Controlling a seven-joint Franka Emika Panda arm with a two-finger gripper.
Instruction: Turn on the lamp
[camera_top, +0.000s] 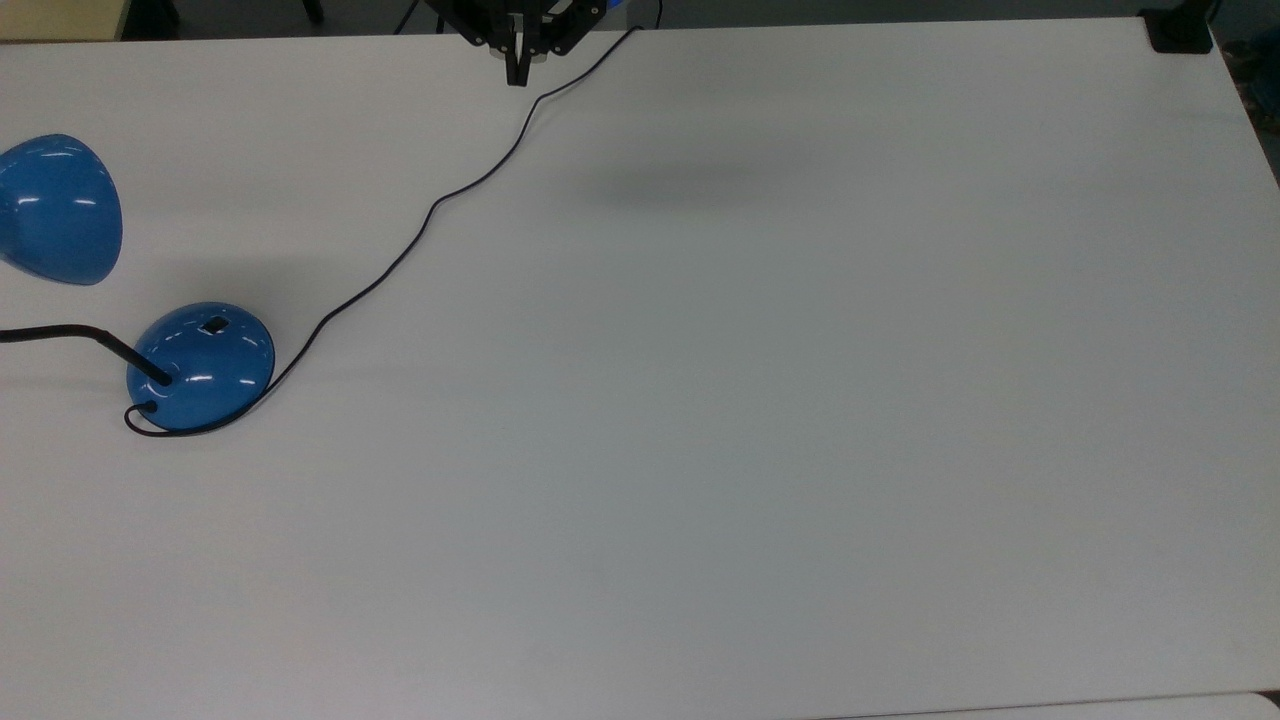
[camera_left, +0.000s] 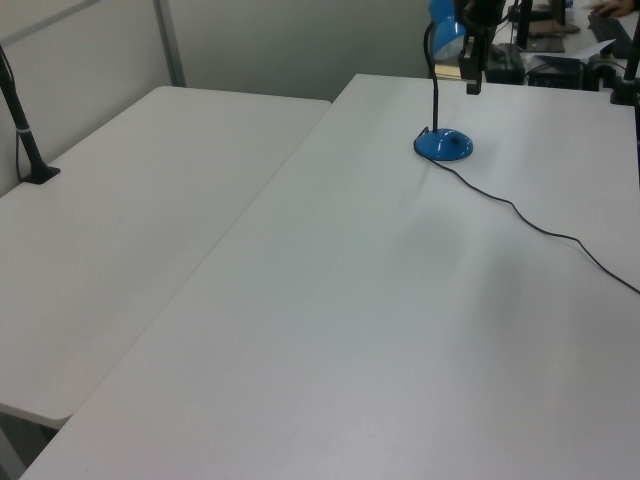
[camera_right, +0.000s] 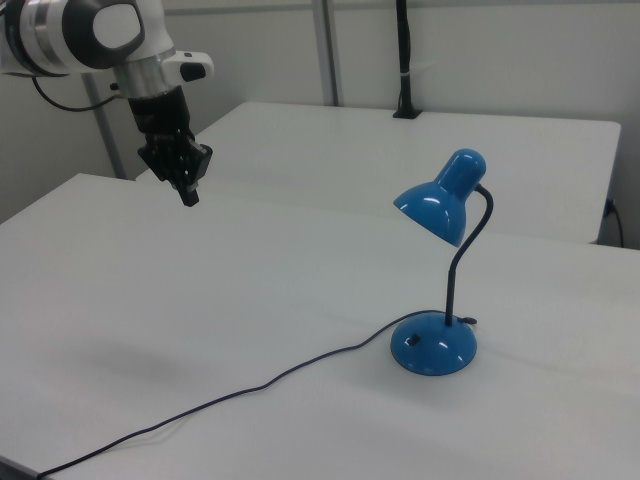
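Standing on the near white table in the right view: one blue lamp, upright, toward the right view's right.

Item, lamp base: round glossy dome, resting flat on the table; small black switch set in its upper face, seen in the top view on the side of the dome toward the far edge. In the top view the base sits at the top view's left, well apart from the far edge.

Item, neck: thin, black, rising from the rear of the base and bending over to the shade.

Item, shade: blue dome, tilted downward toward the right view's left, hanging above the table beside the base, not touching it. No glow is visible from it.

Item, cord: black, leaving the base in a small loop, then running in loose curves across the table to the far edge in the top view, passing just beside the gripper's position there.

Item, gripper: black, on a white and grey arm, pointing down, hanging above the table, well apart from the lamp; in the right view it is at the far left. Fingers pressed together with nothing between them.

Item, second table: white, farther back, with a black post standing on its far edge.
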